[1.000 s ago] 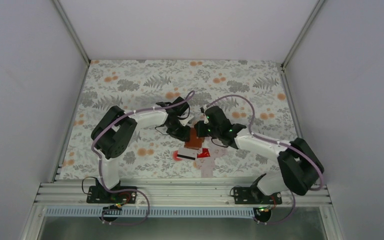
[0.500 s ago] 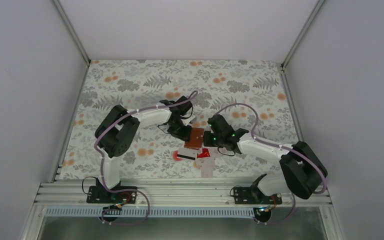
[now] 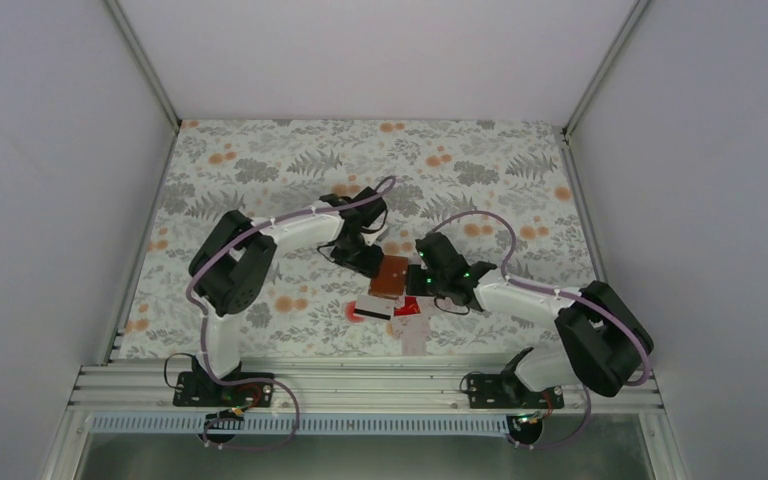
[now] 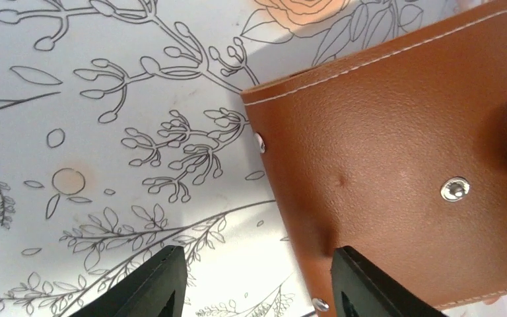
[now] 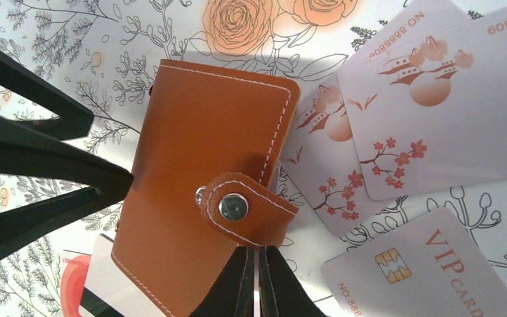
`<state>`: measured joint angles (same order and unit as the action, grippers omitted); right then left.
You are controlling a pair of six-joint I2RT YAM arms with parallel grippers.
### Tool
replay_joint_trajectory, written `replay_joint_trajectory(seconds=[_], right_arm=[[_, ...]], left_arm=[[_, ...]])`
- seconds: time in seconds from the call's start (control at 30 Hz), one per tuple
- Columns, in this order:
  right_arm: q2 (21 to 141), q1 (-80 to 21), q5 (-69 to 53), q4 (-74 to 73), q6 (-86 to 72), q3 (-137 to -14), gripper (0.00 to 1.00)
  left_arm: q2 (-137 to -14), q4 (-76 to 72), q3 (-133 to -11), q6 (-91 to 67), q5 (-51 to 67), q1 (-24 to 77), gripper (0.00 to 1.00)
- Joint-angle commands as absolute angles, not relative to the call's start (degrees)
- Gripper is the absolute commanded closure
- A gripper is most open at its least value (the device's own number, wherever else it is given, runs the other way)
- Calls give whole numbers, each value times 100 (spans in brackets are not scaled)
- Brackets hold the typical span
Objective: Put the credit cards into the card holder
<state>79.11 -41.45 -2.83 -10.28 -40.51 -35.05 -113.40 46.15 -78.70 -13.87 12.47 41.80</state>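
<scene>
Covering the whole workspace, the flower-printed desk [image 3: 260, 180] carries a small brown stitched-leather card holder [image 5: 198, 191] near its middle, well apart from the grey side walls. That holder is folded shut with its strap not snapped down, so what it contains cannot be told. Pale pinkish-white plastic credit cards [image 5: 429, 125] lie loose on the cloth on its near side, some overlapping, with a red card [image 3: 407, 305] among them. A white card with a black stripe [image 5: 102, 290] pokes out from under the holder's near end. The left fingers [image 4: 152, 287] stand apart and grip nothing, one tip over the holder's left side. The right fingers [image 5: 234, 290] are pressed together, their tips just at the unsnapped strap, holding nothing.
</scene>
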Motion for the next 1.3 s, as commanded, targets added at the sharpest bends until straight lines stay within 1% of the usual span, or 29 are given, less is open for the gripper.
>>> replay_joint_trajectory(seconds=[0.0, 0.17, 0.4, 0.57, 0.7, 0.8, 0.93, 1.07, 1.27], right_arm=[[7860, -4166, -330, -798, -4103, -3441, 96], [7679, -4087, -306, -904, -3949, -3456, 96], [7456, -3836, -323, -1040, -3879, -3297, 96], [7565, -3731, -335, -1127, -3823, -3280, 96], [7822, -3710, -461, -977, -3716, -3364, 96], [8051, -3709, -576, -828, -3632, -3450, 96], [8274, -3710, -842, -510, -3577, -3529, 96], [8354, -3709, -942, -309, -3526, -3626, 96], [8314, -3711, -932, -323, -3440, -3826, 96]], left_arm=[[-10985, 4687, -7764, -1605, 1184, 4183, 41], [-10722, 4260, -7415, -1854, 1522, 4232, 36], [-10780, 3606, -7028, -2161, 1882, 4368, 36], [-10945, 3428, -6971, -2285, 1731, 4463, 36], [-11243, 3583, -7085, -2328, 1389, 4494, 43], [-11399, 3805, -7120, -2328, 1066, 4539, 52], [-11351, 3754, -6908, -2379, 1012, 4553, 54], [-11362, 3788, -6890, -2351, 967, 4553, 61], [-11393, 3825, -6938, -2306, 945, 4562, 65]])
